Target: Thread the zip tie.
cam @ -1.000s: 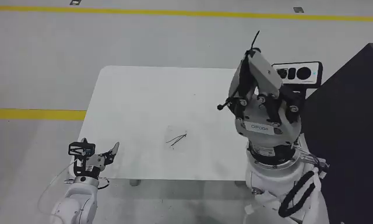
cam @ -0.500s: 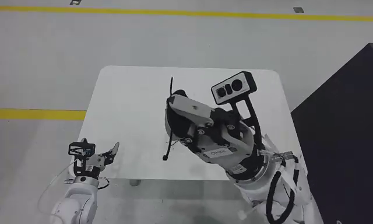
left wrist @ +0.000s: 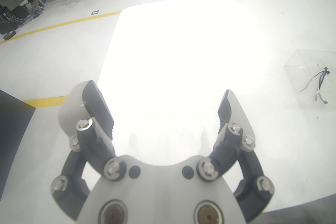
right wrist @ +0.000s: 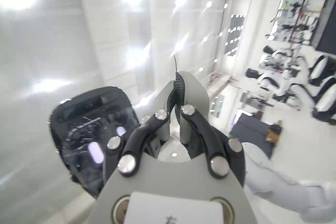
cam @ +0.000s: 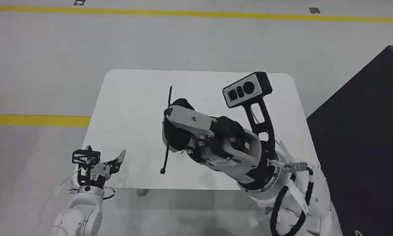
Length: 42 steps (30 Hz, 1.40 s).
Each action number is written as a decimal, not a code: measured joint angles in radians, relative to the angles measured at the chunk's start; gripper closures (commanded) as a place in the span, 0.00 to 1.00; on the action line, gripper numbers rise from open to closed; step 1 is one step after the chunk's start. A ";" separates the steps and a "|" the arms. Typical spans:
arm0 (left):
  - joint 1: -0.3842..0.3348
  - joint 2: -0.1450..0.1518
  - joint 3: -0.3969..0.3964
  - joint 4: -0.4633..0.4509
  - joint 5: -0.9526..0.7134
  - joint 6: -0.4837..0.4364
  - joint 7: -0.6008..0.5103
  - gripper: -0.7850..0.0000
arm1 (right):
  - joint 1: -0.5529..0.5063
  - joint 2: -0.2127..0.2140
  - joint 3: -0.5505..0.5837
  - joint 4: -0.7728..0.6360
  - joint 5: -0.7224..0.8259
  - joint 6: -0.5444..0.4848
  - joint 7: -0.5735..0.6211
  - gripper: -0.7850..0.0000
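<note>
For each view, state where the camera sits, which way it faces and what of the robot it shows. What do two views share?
Right wrist view: on the right wrist, facing up at the hall ceiling; shows the right gripper shut on a thin black zip tie.
Left wrist view: on the left wrist, facing across the white table toward a clear box; shows the open left gripper.
Top view: above the arms, looking down at the table and both grippers.
Top and left wrist views share the table.
</note>
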 measured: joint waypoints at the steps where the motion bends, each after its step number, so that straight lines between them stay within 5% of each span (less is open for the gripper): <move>1: 0.000 0.000 0.000 0.000 0.000 0.000 0.000 0.00 | 0.001 0.001 -0.009 0.000 -0.060 0.003 0.006 1.00; 11: 0.000 0.000 0.000 0.000 0.000 0.000 0.000 0.00 | 0.002 -0.006 -0.037 0.000 -0.162 -0.023 0.038 1.00; 24: 0.000 0.000 0.000 0.000 0.000 0.000 0.000 0.00 | -0.037 -0.035 -0.035 0.000 0.323 -0.044 0.051 1.00; 31: 0.000 0.000 0.000 0.000 0.000 0.000 0.000 0.00 | -0.013 -0.025 0.040 0.000 0.074 0.012 0.024 1.00; 42: 0.000 0.000 0.000 0.000 0.000 0.000 0.000 0.00 | -0.036 -0.016 0.140 0.000 0.067 0.058 0.077 1.00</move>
